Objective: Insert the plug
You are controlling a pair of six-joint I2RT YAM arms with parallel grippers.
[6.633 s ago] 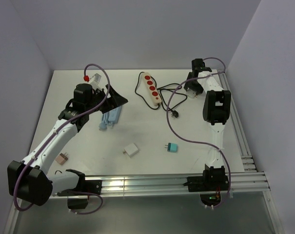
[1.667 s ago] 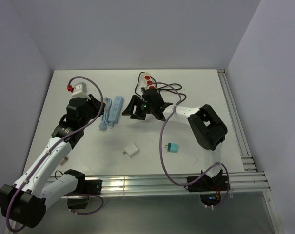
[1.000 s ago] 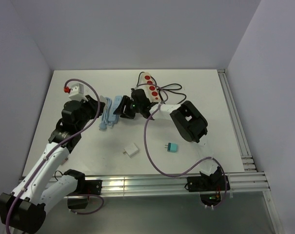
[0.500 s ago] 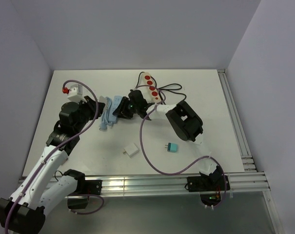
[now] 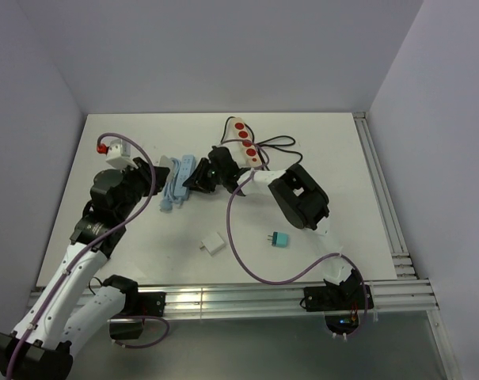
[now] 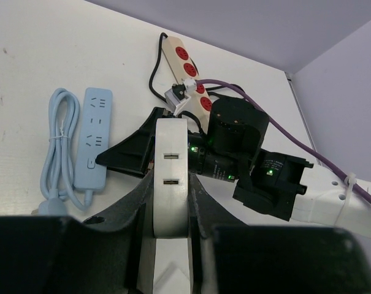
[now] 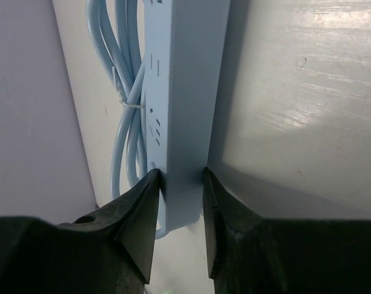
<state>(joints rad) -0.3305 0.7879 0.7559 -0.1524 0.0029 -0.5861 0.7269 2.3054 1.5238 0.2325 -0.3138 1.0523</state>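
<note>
Plug sits pinched in my left pincer, near the strip. My right pincer clamps the strip's end. Both grasps look done; lining up and pushing in remain.

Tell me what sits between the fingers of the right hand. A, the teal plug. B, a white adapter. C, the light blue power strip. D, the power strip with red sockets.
C: in the right wrist view, the right hand has a finger against each side of one end of the light blue power strip.
</note>
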